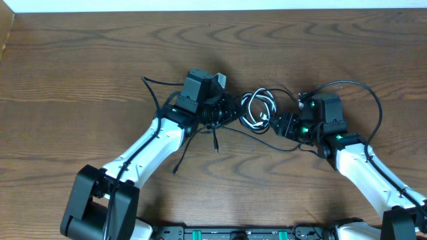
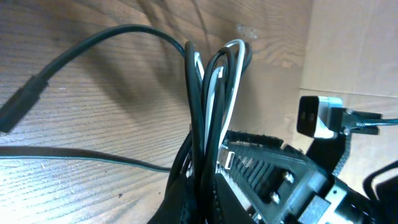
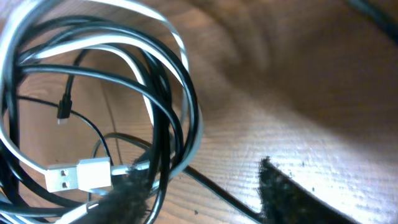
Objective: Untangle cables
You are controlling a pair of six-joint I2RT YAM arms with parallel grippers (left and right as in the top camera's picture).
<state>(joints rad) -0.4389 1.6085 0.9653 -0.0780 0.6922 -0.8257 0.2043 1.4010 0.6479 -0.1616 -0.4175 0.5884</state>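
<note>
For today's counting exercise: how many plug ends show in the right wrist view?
2: a white USB plug at lower left, a small black plug above it inside the loops. Others may be hidden.

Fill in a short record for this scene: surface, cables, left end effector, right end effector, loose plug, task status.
surface: wooden table
cables: black and white cords looped together mid-table, between the two arms
left end effector: shut on the cables
right end effector: fingers apart, at the coil's edge
white USB plug: visible among the loops, not gripped
status: not yet untangled
</note>
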